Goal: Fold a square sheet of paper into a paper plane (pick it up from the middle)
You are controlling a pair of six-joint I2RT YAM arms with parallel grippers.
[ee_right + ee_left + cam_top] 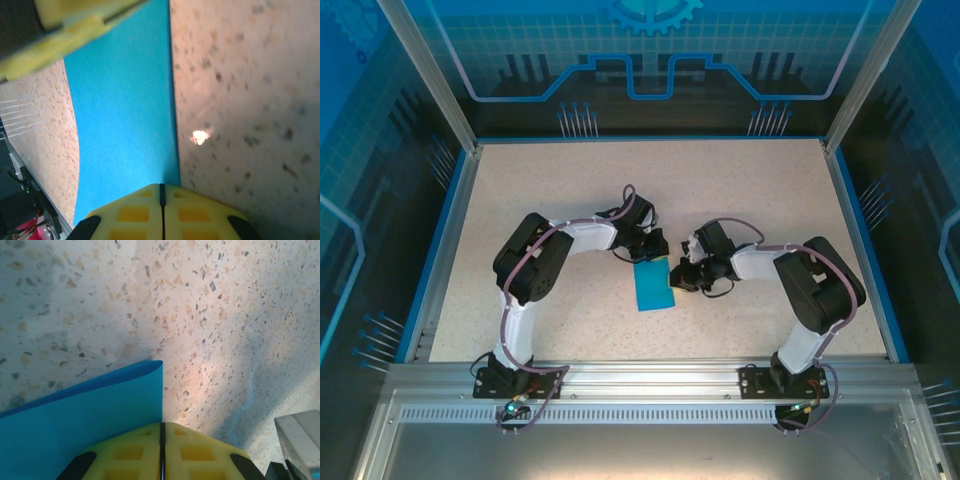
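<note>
Square sheet of paper [652,288] lies near the middle of the table [750,200], between the two arms, and it reads as a narrow upright rectangle, not a square. In the left wrist view a doubled, rounded edge shows at its far corner [90,410], so I judge the first fold, in half along the centre, to be done. No pointed nose or angled wing shows, so the corner folds and the wing folds that make the dart are left: an early stage. Left gripper [649,256] sits at the paper's far end with its yellow fingers pressed together [162,440], the paper's edge running into their seam. Right gripper [683,274] is at the paper's right edge, likewise closed tight [161,200] with the teal sheet [125,115] entering between its fingers, so both seem to pinch it
</note>
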